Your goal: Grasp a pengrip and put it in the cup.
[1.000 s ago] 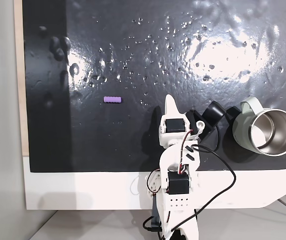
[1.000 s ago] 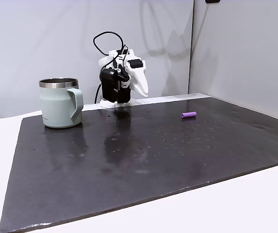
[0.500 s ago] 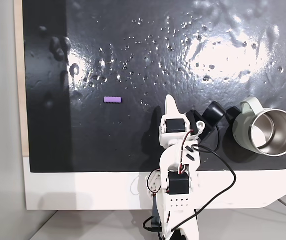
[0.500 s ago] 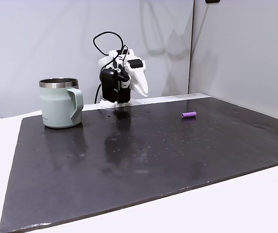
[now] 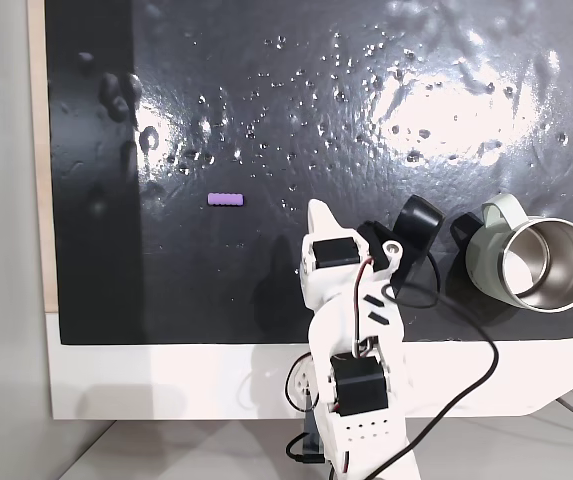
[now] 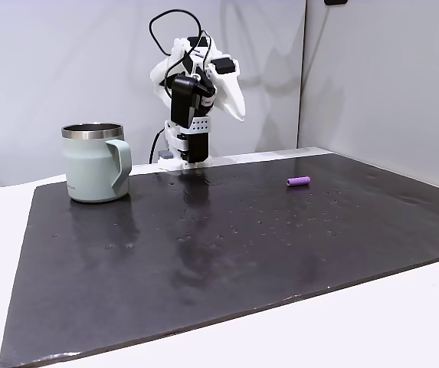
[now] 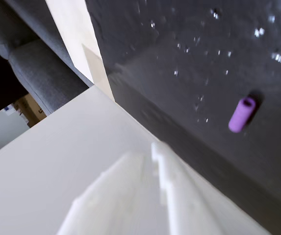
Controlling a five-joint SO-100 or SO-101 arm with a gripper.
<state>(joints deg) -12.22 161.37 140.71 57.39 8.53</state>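
The pengrip (image 5: 225,199), a small light-purple ribbed tube, lies on the black mat, left of centre in a fixed view from above. It also lies at the mat's far right (image 6: 298,181) in the side fixed view and at the right (image 7: 242,114) in the wrist view. The sage-green cup (image 5: 531,263) with its steel inside stands upright at the mat's near right corner, handle toward the arm; from the side the cup (image 6: 95,162) is at the left. My white gripper (image 5: 317,209) hangs raised in the air (image 6: 239,113) between cup and pengrip, shut and holding nothing. Its fingertips (image 7: 155,149) point toward the pengrip, well short of it.
The black mat (image 5: 296,90) is glossy with small bubbles and covers most of a white table (image 5: 166,380). The arm's base and a black cable (image 5: 466,375) sit at the near edge. A wooden strip (image 5: 36,150) borders the mat's left side.
The arm has lifted off its low folded pose and swung slightly left in the view from above, toward the pengrip. Cup and pengrip have not moved.
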